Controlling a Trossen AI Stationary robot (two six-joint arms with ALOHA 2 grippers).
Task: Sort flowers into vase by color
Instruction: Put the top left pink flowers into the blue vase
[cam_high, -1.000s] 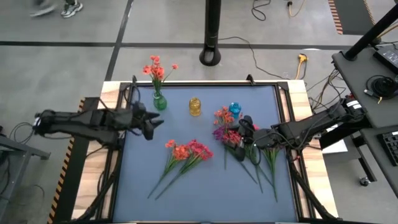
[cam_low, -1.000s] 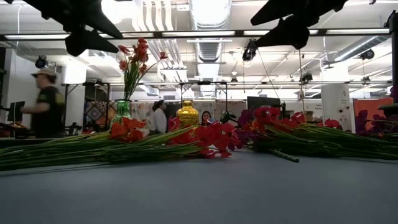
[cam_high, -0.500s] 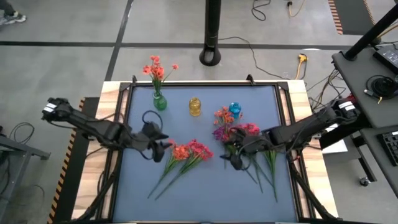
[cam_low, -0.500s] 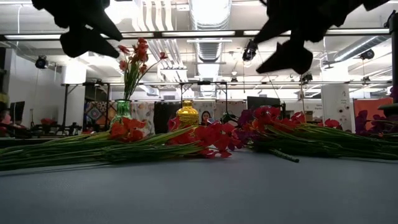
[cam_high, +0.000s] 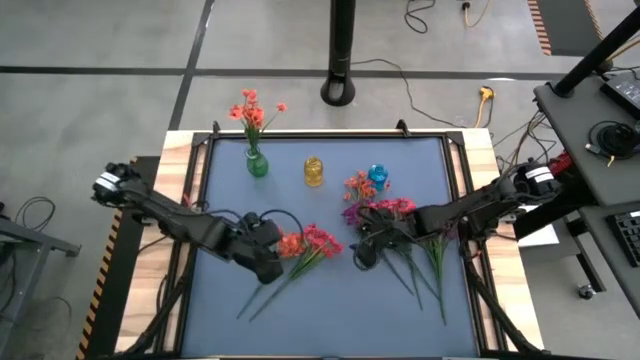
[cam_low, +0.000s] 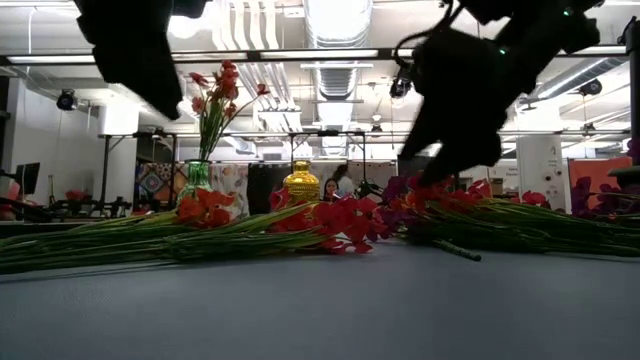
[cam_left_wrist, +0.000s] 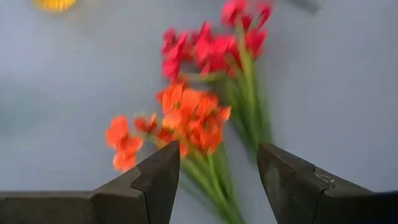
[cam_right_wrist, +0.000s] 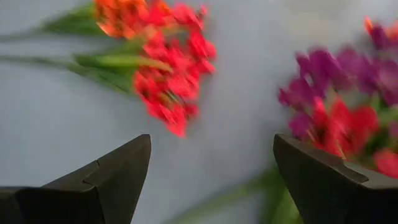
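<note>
Just now the left hand (cam_high: 268, 262) hangs open and empty over the stems of the orange and red flowers (cam_high: 300, 243), which lie loose on the blue worktop (cam_high: 330, 310) near its middle. Next to that bunch, on the side away from the left arm, the right hand (cam_high: 362, 248) hovers with fingers spread wide, gripping nothing, at the edge of the purple and pink-red flowers (cam_high: 385, 215). Beyond the bunch stand a green vase (cam_high: 257, 163) holding orange flowers, a yellow vase (cam_high: 314, 171) and a blue vase (cam_high: 377, 174).
</note>
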